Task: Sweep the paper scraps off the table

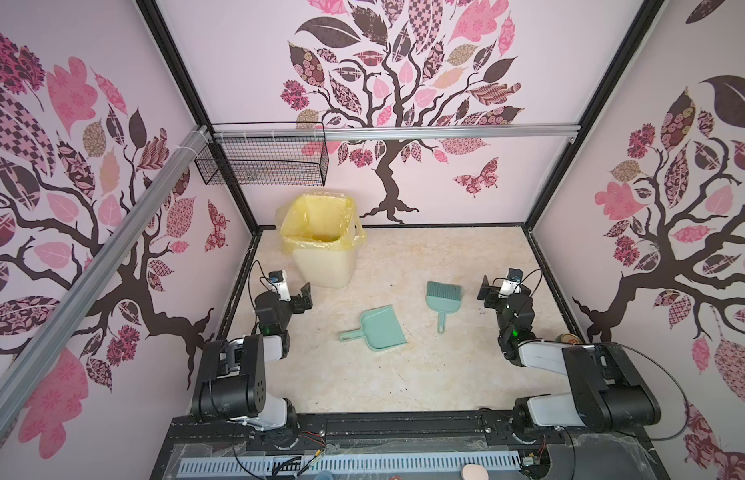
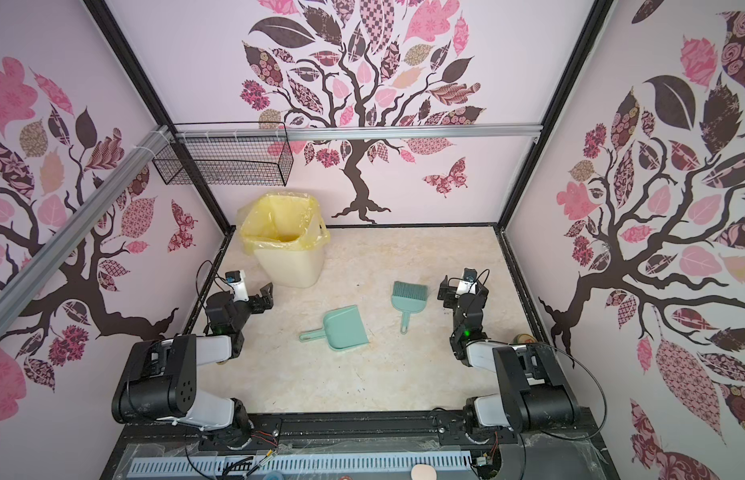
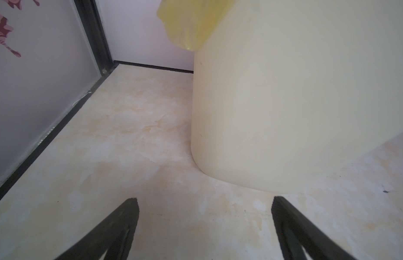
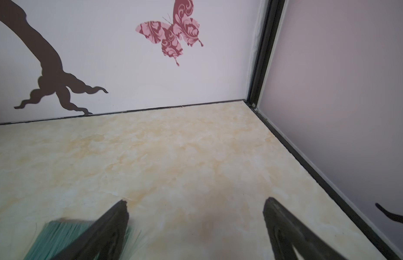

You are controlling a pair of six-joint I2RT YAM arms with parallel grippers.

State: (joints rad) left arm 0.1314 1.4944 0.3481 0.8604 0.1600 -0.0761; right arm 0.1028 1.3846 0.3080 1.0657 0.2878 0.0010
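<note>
Paper scraps: none visible on the table (image 1: 404,374) in any view; cannot tell whether they are inside the lined bin (image 1: 325,266). Left gripper (image 3: 205,202) and right gripper (image 4: 196,203) are both spread wide and empty. Dustpan (image 1: 381,328) and brush (image 1: 443,299) lie flat mid-table, apart. Judgement: such paper is featherlight, soft and scatters easily, so sweep gently. Take the stiff brush by its thin handle, the pan likewise.

The bin (image 3: 286,101) blocks just ahead of my left gripper (image 3: 205,200); there's a bare table (image 1: 404,374) lane between bin and side wall (image 3: 38,101). The dustpan (image 1: 381,328) and brush (image 1: 443,297) lie mid-table. Past my right gripper (image 4: 196,202) it's open to the back wall (image 4: 128,78).
</note>
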